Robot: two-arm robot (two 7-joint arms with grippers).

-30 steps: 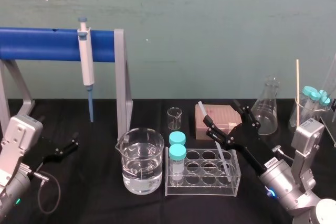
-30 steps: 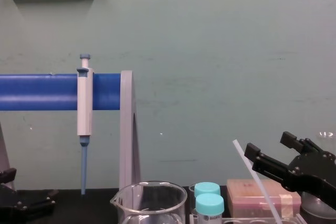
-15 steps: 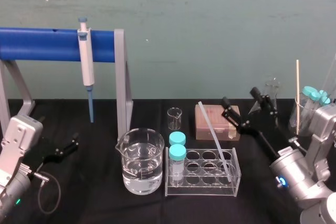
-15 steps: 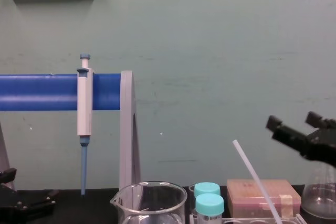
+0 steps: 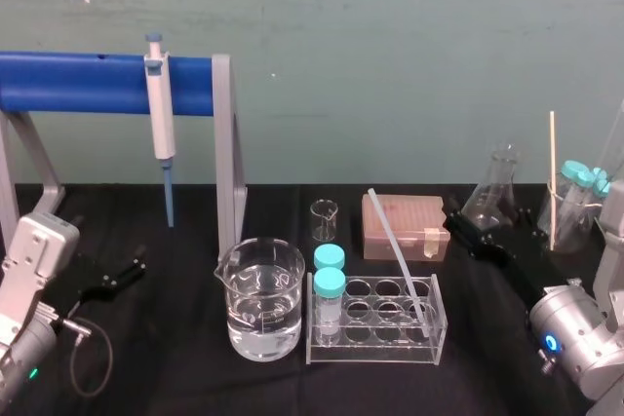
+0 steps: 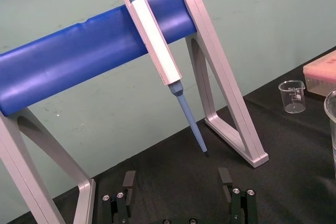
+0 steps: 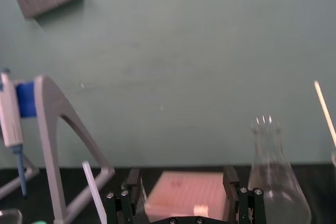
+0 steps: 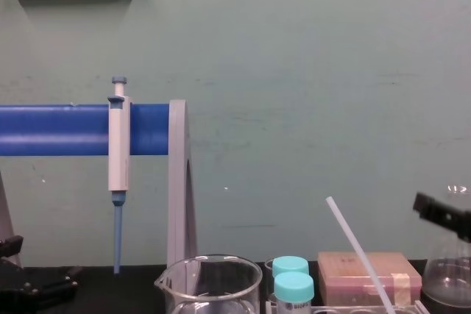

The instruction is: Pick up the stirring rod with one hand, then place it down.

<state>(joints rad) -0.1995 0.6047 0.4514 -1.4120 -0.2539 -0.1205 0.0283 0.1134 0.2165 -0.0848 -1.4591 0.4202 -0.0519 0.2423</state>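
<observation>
The stirring rod (image 5: 395, 250) is a thin whitish rod. It leans with its lower end in the clear tube rack (image 5: 375, 338) and its top tilted to the back left. It also rises in the chest view (image 8: 358, 249) and the right wrist view (image 7: 94, 190). My right gripper (image 5: 468, 233) is open and holds nothing. It hangs low to the right of the rod, in front of the conical flask, apart from the rod. In its own wrist view the right gripper (image 7: 181, 182) has both fingers spread. My left gripper (image 5: 122, 273) rests open at the far left (image 6: 177, 182).
A beaker of water (image 5: 259, 299) stands left of the rack, which holds two teal-capped tubes (image 5: 330, 289). Behind are a small beaker (image 5: 324, 219), a pink tip box (image 5: 402, 224) and a conical flask (image 5: 492, 192). A pipette (image 5: 158, 114) hangs on the blue stand (image 5: 88, 83).
My right gripper has drawn back to the right, away from the rod. The rod stays leaning in the rack. The left arm has not moved.
</observation>
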